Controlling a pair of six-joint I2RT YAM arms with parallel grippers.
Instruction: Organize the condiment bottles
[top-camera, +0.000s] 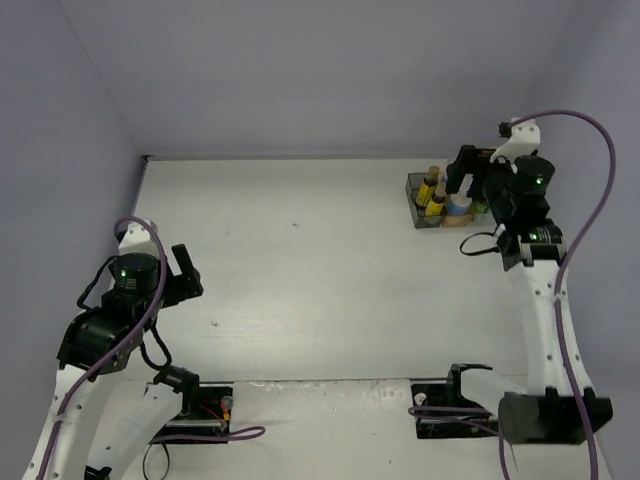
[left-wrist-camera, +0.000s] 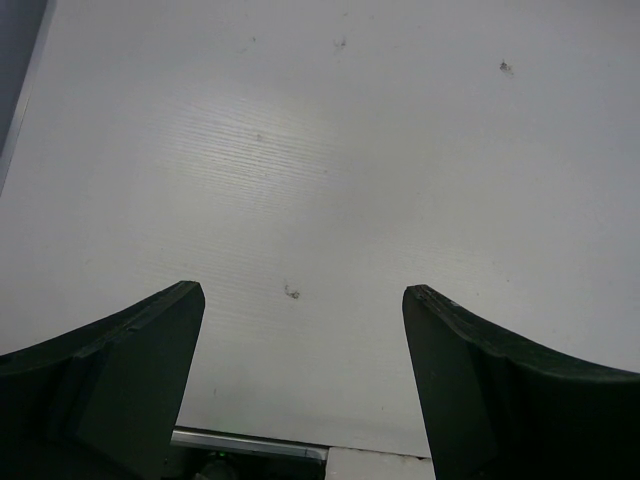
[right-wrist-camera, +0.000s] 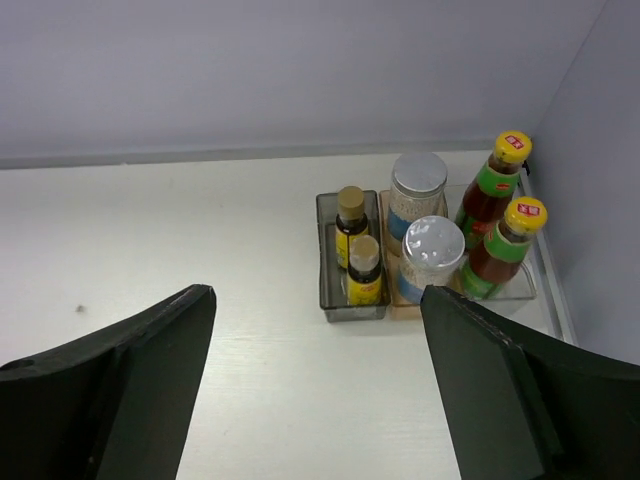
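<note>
The right tool (right-wrist-camera: 315, 295) fills the bottom of its wrist view, its two dark fingers spread wide with nothing between them. The left tool (left-wrist-camera: 303, 290) is just as wide open and empty, over bare worktop (left-wrist-camera: 330, 150) at the lower left of the overhead view. All six condiment bottles (right-wrist-camera: 492, 190) stand upright in the tray (right-wrist-camera: 328, 262), right of centre in the right wrist view and near the back wall. Two small brown bottles (right-wrist-camera: 364, 272) are in its left compartment, two white jars (right-wrist-camera: 432, 252) in the middle and two dark sauce bottles (right-wrist-camera: 503, 245) with yellow caps on the right, so they look sorted by kind. Each seems light, rigid and smooth-sided, so probably slippery and easy to topple. The tall sauce bottles are best taken around the body below the neck. The jars need nearly the full opening, just under the lid. The brown ones want a grip from above, since close neighbours leave little room.
</note>
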